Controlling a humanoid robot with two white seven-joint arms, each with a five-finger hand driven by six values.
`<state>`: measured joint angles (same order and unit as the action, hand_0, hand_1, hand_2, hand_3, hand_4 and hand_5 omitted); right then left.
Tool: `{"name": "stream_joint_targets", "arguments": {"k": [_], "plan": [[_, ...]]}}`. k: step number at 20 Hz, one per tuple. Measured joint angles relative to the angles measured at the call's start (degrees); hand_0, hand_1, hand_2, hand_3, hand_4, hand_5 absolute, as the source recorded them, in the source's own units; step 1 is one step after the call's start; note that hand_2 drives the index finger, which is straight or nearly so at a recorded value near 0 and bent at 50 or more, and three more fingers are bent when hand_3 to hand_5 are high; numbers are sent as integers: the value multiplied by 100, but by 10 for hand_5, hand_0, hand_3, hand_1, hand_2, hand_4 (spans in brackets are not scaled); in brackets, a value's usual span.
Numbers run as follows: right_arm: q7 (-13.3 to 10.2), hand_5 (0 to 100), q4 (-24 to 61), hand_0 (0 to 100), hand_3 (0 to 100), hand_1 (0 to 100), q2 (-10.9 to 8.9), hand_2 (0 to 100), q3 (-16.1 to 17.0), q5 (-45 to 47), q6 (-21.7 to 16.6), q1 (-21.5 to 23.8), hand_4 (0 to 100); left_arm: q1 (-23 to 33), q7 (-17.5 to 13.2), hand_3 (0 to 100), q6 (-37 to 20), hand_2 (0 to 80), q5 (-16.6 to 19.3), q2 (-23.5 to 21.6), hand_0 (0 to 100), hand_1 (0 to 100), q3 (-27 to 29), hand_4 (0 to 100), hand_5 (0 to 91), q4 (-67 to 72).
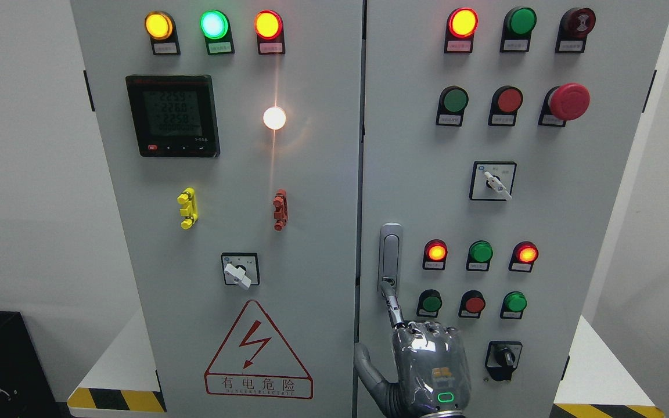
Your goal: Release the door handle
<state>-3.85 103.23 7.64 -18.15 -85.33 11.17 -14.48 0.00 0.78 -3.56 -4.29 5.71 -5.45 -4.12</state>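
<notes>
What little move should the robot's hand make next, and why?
Probably push the right hand slightly forward, toward the cabinet. Its one outstretched finger reaches the lower end of the door handle while the other fingers are curled in, so pressing the release button there with that fingertip looks like the next step.

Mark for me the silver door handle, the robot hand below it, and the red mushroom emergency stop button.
Silver door handle point(390, 255): head view, on the middle of its lever.
Robot hand point(427, 363): head view, on the back of the palm.
Red mushroom emergency stop button point(568, 101): head view, on the cap's centre.
</notes>
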Motion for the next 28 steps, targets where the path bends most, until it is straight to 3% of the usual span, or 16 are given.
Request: {"name": "stream_joint_targets", "arguments": {"k": [28], "plan": [[-24,1000,-160,449,986,242,0,17,13,-2,133,-110,991,0,0,0,0,0,3,0,120,556,0,0,0,0]]}}
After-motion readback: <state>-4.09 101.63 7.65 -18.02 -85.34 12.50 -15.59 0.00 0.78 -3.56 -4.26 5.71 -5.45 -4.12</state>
